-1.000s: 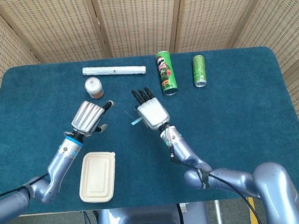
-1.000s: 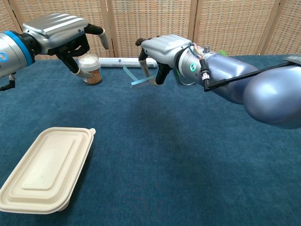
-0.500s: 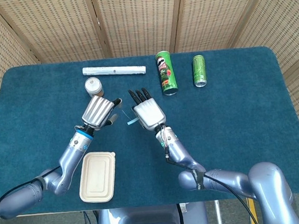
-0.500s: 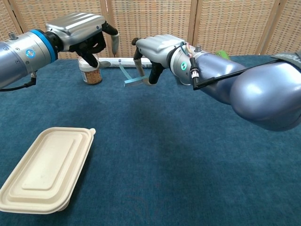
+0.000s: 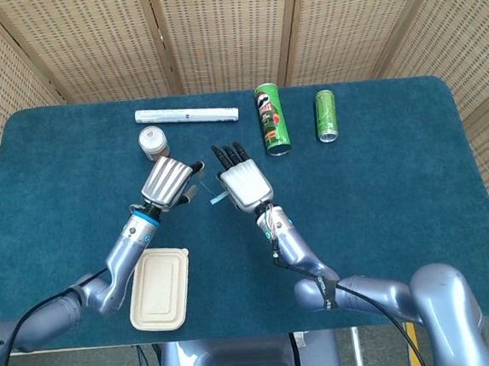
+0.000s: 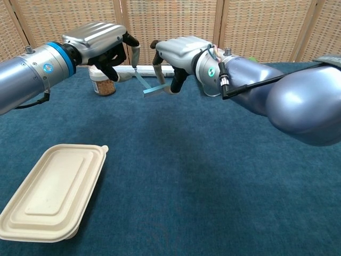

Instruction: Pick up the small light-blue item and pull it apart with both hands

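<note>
Two robot hands (image 6: 104, 45) (image 6: 173, 53) at one light-blue item (image 6: 151, 88), two cans (image 5: 272, 119) (image 5: 326, 115)

One light-blue item (image 5: 219, 199), two cans (image 5: 272, 119) (image 5: 326, 114), one jar (image 5: 153, 143), one tube (image 5: 186, 115), one lidded container (image 5: 159, 288)

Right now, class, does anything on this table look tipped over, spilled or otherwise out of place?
The Pringles can, green can and foil roll lie on their sides; only the jar stands. Nothing has spilled. The blue strip hangs bent from the right hand.
</note>
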Controlling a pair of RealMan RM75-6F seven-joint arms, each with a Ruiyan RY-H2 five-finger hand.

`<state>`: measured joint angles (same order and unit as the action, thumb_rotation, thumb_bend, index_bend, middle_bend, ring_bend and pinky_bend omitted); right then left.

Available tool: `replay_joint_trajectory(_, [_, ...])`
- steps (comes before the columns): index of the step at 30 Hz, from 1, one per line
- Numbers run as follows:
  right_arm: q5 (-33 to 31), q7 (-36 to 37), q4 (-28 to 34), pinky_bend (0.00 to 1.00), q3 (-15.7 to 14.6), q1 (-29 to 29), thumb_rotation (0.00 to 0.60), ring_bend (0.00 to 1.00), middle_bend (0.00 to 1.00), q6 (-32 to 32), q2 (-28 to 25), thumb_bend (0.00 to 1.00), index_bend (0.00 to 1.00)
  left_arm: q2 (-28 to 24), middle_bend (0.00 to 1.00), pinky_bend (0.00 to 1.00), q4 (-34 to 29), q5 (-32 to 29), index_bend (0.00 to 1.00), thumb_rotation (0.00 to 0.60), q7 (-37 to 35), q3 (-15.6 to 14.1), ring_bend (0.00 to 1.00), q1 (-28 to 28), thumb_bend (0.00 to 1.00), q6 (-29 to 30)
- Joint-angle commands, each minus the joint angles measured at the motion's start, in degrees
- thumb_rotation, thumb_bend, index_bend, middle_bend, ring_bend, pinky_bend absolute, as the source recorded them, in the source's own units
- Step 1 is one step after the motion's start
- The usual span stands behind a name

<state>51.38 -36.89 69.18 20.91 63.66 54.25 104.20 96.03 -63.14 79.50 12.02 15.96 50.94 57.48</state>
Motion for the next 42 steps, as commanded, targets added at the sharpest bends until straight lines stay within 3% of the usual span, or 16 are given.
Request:
replay_joint_trajectory(1, [-0.08, 0.01, 0.6, 0.0, -0.01, -0.02, 0.6, 0.0, 0.02, 0.24, -0.29, 0.56, 0.64, 0.74, 0.92, 0.85, 0.96, -0.06, 0.52, 0.6, -0.87, -0.11, 0.86, 0.3, 0.32, 0.58])
replay_joint_trajectory(17, [-0.34, -0.07, 2.37, 0.0, -0.55, -0.22, 0.6, 0.0, 0.02, 1.12, -1.32, 0.57, 0.64, 2.19, 0.92, 0.85, 0.95, -1.71, 0.55, 0.6, -2.87, -0.43, 0.86, 1.16, 0.33, 0.18])
replay_joint_trajectory(22, [-0.45, -0.19, 2.81, 0.0, -0.69, -0.25, 0.6, 0.0, 0.02, 1.33, -1.71, 0.57, 0.64, 2.43, 0.92, 0.85, 0.73, -2.2, 0.59, 0.6, -2.99, -0.46, 0.86, 1.4, 0.37, 0.14])
replay_joint_trajectory(27, [-0.48, -0.45, 3.23, 0.0, -0.89, -0.25, 0.6, 0.0, 0.02, 1.5, -2.16, 0.57, 0.64, 2.82, 0.92, 0.85, 1.31, -1.91, 0.62, 0.6, -3.12, -0.63, 0.86, 1.58, 0.48, 0.93])
replay_joint_trajectory(42, [-0.79, -0.21, 3.23, 0.0, -1.91, -1.01, 0.6, 0.0, 0.02, 1.31, -3.86, 0.62, 0.64, 2.07, 0.93, 0.85, 4.62, -2.04, 0.73, 0.6, -6.36, -2.88, 0.86, -0.44, 0.49, 1.45])
